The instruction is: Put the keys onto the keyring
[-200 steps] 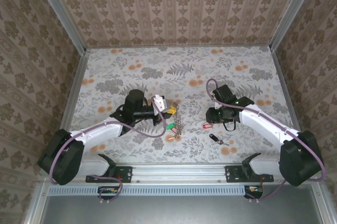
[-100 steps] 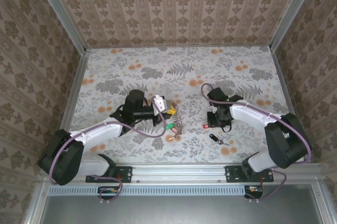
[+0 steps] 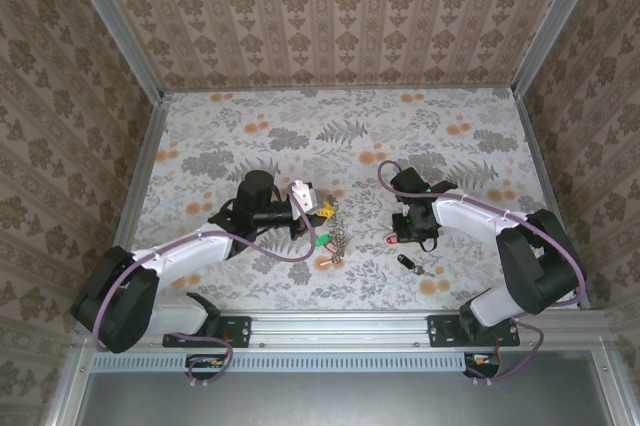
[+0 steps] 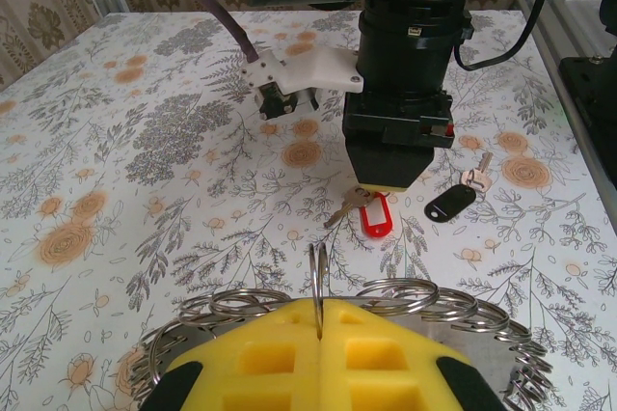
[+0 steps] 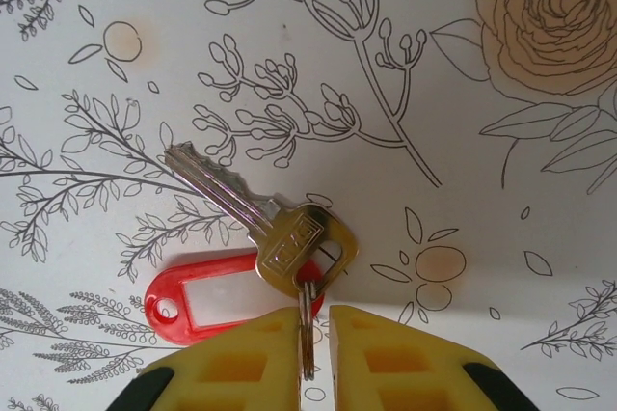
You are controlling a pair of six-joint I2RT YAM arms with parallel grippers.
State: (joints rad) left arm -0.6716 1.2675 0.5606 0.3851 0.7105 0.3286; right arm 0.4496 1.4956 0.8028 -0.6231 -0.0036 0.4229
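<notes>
My left gripper (image 4: 319,303) is shut on one small upright split ring (image 4: 318,271) of the keyring (image 4: 415,295), a large ring hung with several steel loops that lies under the yellow pads. From above, the keyring (image 3: 338,236) sits mid-table with a green-tagged key (image 3: 322,242) beside it. My right gripper (image 5: 313,319) points down over a brass key (image 5: 289,237) with a red tag (image 5: 207,305). That key's small ring (image 5: 307,334) stands between the pads, against the left one, with a thin gap on the right. A black-tagged key (image 3: 408,264) lies nearby.
Aluminium rails and wallpapered walls (image 3: 330,6) box in the floral table (image 3: 300,136). The two grippers face each other a short way apart, with my right gripper (image 4: 393,175) and the black-tagged key (image 4: 449,203) in the left wrist view.
The right arm has drawn its elbow in and settled over the red-tagged key, and its jaws have narrowed around the key's small ring. The left arm has not moved.
</notes>
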